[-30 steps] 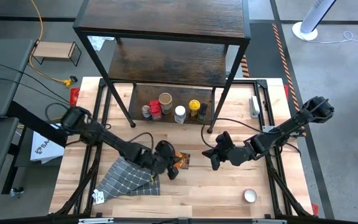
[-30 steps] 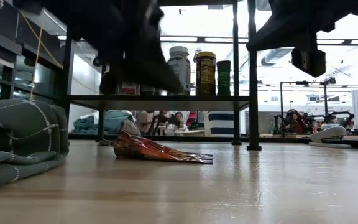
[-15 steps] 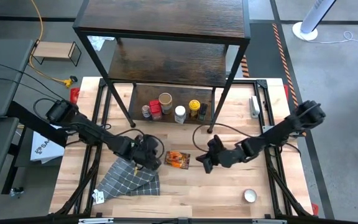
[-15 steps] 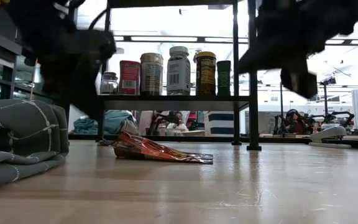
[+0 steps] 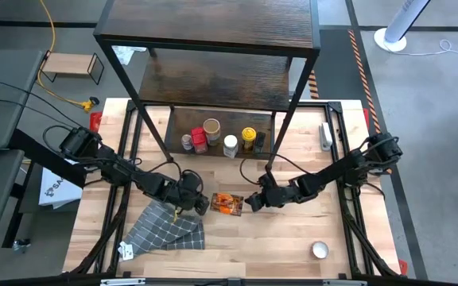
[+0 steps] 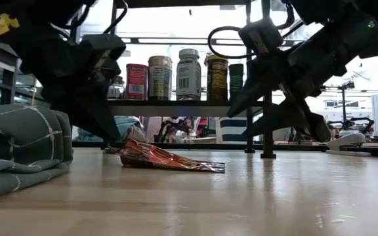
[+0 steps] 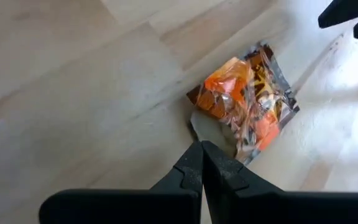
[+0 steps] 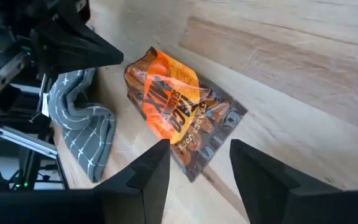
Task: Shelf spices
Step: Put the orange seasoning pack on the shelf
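Note:
Several spices (image 5: pixel 221 141) stand in a row on the lowest board of the shelf (image 5: pixel 213 79), and show in the low view too (image 6: pixel 176 73). An orange and silver foil packet (image 5: pixel 227 203) lies flat on the table. My left gripper (image 5: pixel 200 206) is shut and slants down just left of the packet, its tips (image 7: pixel 201 152) close to the packet's edge (image 7: pixel 211 129); whether they touch it, I cannot tell. My right gripper (image 5: pixel 252 202) stands open just right of the packet, its fingers (image 8: pixel 148 177) held above the table, with the packet (image 8: pixel 182 118) ahead of them.
A folded grey checked cloth (image 5: pixel 165 226) lies near the front left, just in front of my left gripper. A small white round lid (image 5: pixel 319 250) sits near the front right. The shelf's black legs (image 5: pixel 268 163) stand on the table behind the packet.
My left gripper has drawn back off the packet toward the table's left, sunk a little and rolled, and stayed shut. My right gripper has come down and toward the table's left up to the packet, and has opened. The packet has not moved.

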